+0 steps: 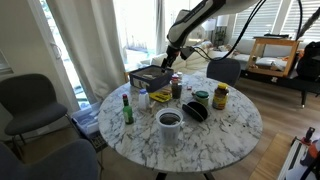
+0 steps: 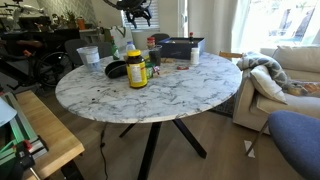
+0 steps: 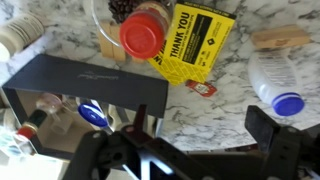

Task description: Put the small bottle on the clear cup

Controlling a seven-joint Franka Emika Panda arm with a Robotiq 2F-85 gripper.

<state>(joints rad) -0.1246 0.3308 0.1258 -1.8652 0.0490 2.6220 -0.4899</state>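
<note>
The small bottle (image 3: 142,37) shows its round red cap from above in the wrist view, beside a yellow "THANK YOU" packet (image 3: 197,40). It also shows in both exterior views (image 1: 176,78) (image 2: 153,42) next to the black box. The white bottle is at the right of the wrist view, with a blue cap; it also shows in both exterior views (image 1: 176,91) (image 2: 195,57). My gripper (image 3: 200,135) is open and empty. It hangs above the table (image 1: 172,57) (image 2: 135,12), between the box and the white bottle, touching nothing.
A black box (image 3: 85,85) (image 1: 150,77) lies left of the gripper. On the marble table (image 1: 230,135) stand a green bottle (image 1: 127,108), a white cup (image 1: 170,125) and a yellow-lidded jar (image 1: 220,96). A red sachet (image 3: 201,88) lies by the packet.
</note>
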